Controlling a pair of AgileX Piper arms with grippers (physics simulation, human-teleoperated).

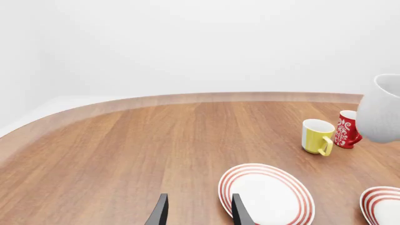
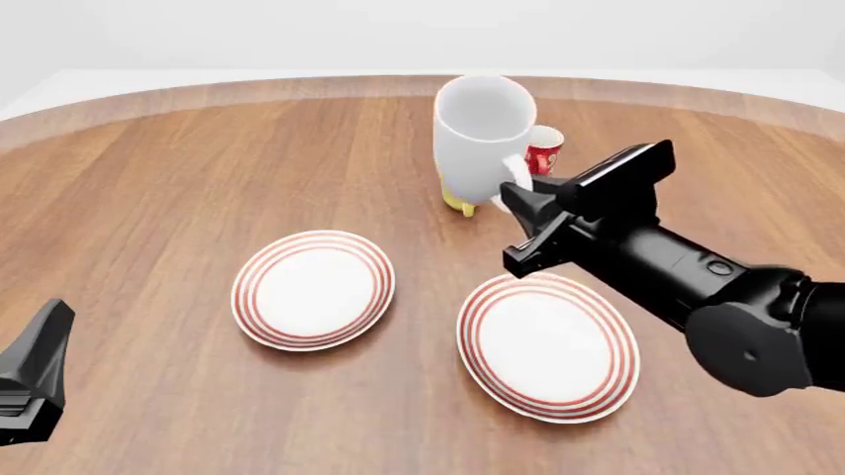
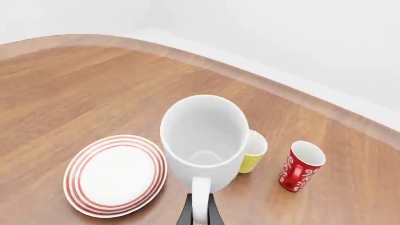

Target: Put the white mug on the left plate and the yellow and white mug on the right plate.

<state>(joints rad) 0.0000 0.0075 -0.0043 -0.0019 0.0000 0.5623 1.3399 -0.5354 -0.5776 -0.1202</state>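
I am holding the white mug [image 2: 482, 134] in the right claw [image 2: 517, 198] — its two fingers are pressed together on the loop handle, which the right wrist view is showing clearly. The mug is hanging upright in the air, above the far middle part of the bench [image 2: 158, 168], and it is not touching any plate. In the front view it is covering most of the yellow and white mug [image 2: 458, 205], which is standing on the wood just beside the small red cup [image 2: 543, 151].

The left plate [image 2: 315, 290] is lying flat on the bench, nearer to me and to the left of the raised mug. The right plate [image 2: 548, 344] is lying close beside it, partly under my right arm. Both plates are carrying nothing.

My left claw [image 1: 198, 211] is waiting low at the near left corner — its fingers are standing apart and are gripping nothing.
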